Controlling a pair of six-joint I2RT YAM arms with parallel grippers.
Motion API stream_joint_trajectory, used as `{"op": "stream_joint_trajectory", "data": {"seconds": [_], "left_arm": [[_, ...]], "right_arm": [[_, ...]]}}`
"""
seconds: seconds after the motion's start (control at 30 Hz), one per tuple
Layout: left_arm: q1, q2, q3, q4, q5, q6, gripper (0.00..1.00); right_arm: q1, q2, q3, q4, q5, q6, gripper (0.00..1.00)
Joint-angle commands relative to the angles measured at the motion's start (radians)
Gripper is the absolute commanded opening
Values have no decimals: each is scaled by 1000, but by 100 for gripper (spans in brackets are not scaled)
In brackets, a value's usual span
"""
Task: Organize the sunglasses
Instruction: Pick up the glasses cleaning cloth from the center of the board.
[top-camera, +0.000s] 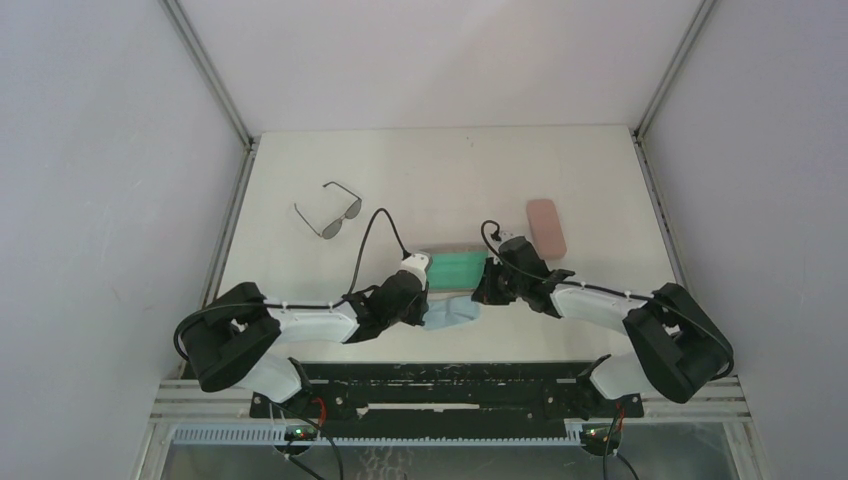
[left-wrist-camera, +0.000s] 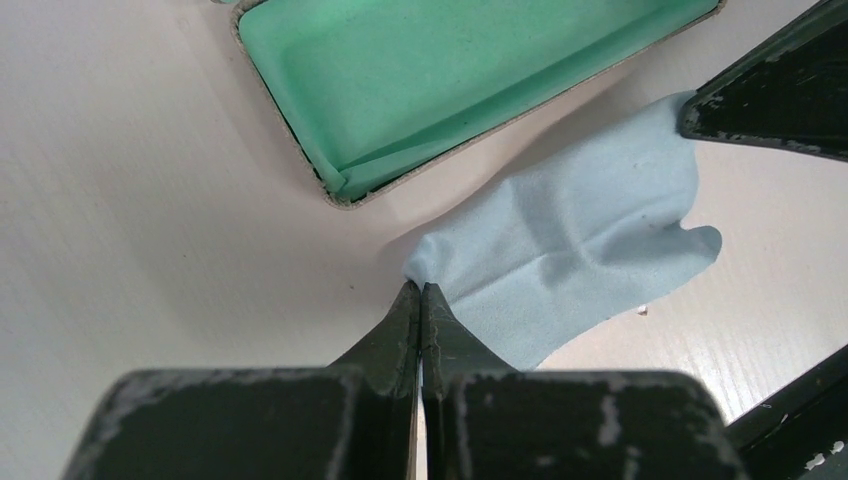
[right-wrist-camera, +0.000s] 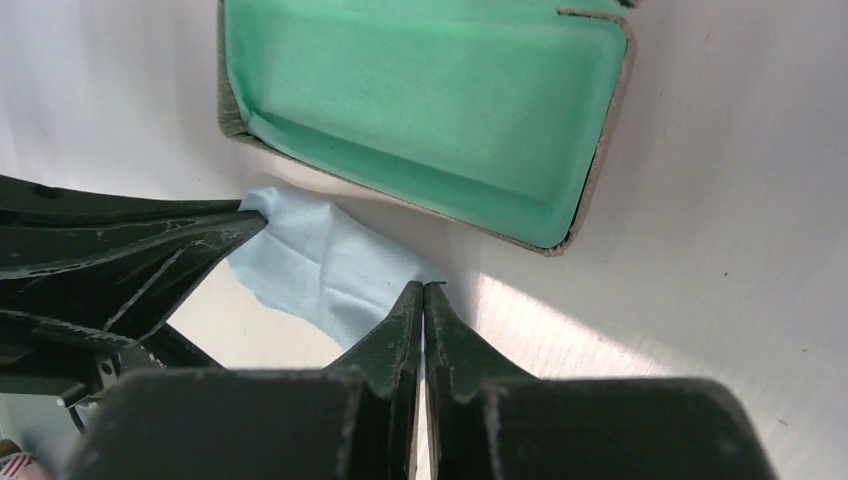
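One pair of black wire-frame sunglasses (top-camera: 328, 212) with dark lenses lies unfolded at the far left of the table, away from both grippers. The second pair is not in view. My left gripper (top-camera: 424, 292) (left-wrist-camera: 421, 287) is shut on one corner of a light blue cloth (top-camera: 452, 312) (left-wrist-camera: 580, 250). My right gripper (top-camera: 484, 290) (right-wrist-camera: 423, 288) is shut on the opposite corner of the same cloth (right-wrist-camera: 320, 262). The cloth hangs between them, just in front of an open case with green lining (top-camera: 452, 268) (left-wrist-camera: 450, 70) (right-wrist-camera: 420, 100), which holds nothing.
A closed pink case (top-camera: 546, 228) lies at the back right of the white table (top-camera: 440, 170). Grey walls and metal rails close in the left, right and far sides.
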Motion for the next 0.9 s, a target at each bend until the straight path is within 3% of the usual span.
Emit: {"op": "stream_joint_trajectory", "data": {"seconds": [0.0, 0.37, 0.87], "left_arm": [[9, 0, 13, 7, -6, 21, 0], [11, -6, 18, 2, -3, 33, 0], [11, 12, 39, 7, 5, 35, 0]], "right_arm": [[-21, -54, 35, 8, 8, -14, 0], [-59, -28, 43, 23, -13, -8, 0], [6, 5, 60, -46, 30, -45, 27]]}}
